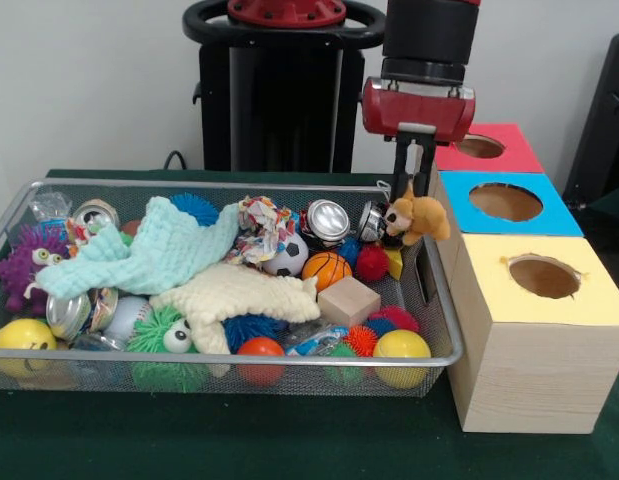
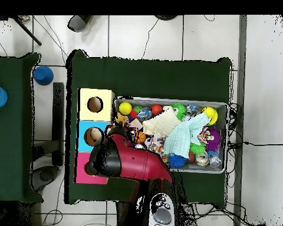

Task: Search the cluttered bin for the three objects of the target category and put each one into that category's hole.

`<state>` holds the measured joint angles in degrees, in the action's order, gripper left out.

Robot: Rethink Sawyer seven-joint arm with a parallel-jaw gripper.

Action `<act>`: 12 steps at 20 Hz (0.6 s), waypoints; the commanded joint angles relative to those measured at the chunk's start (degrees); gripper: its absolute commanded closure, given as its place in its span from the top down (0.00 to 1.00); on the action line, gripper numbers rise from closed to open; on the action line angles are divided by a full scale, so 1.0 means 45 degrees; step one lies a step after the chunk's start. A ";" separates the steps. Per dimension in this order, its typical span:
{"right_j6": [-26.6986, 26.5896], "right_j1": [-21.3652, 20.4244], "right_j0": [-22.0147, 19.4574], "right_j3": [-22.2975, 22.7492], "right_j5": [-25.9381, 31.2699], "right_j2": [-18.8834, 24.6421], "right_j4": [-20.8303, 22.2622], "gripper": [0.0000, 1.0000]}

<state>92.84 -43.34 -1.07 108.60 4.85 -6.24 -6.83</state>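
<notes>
While the green table [image 1: 289,450] lies bare along the near edge, the bin [image 1: 239,360] sits packed just behind it: a yellow ball [image 1: 401,346], an orange ball [image 1: 260,350] and a green googly-eyed spiky ball [image 1: 161,335] crowd the front wall, with a wooden cube [image 1: 348,300] just behind them. Over the middle sprawl a cream cloth [image 1: 234,295] and a mint cloth [image 1: 154,255], a small basketball [image 1: 327,268] and soccer ball [image 1: 288,258] tucked beside them, cans [image 1: 327,220] toward the back. At the bin's right side stand the boxes, yellow [image 1: 539,300] nearest, then blue [image 1: 509,205], then red [image 1: 489,148] farthest, each with a round hole on top. Up at the bin's far right corner, the gripper [image 1: 411,205] has its fingers pinched on the tan plush [image 1: 417,218], which hangs lifted above the clutter, right beside the blue box's edge. Behind it all, the black pedestal [image 1: 279,100] stands against the wall.
</notes>
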 commanded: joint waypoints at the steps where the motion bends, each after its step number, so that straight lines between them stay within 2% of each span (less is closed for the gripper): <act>1: 0.2506 -0.0823 0.0107 0.0878 0.2052 0.0331 -0.0490 0.00; 12: 0.2993 -0.1501 0.1085 0.1403 0.2690 -0.0249 -0.0630 0.00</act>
<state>92.84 -48.56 3.00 109.70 9.75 -7.29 -7.32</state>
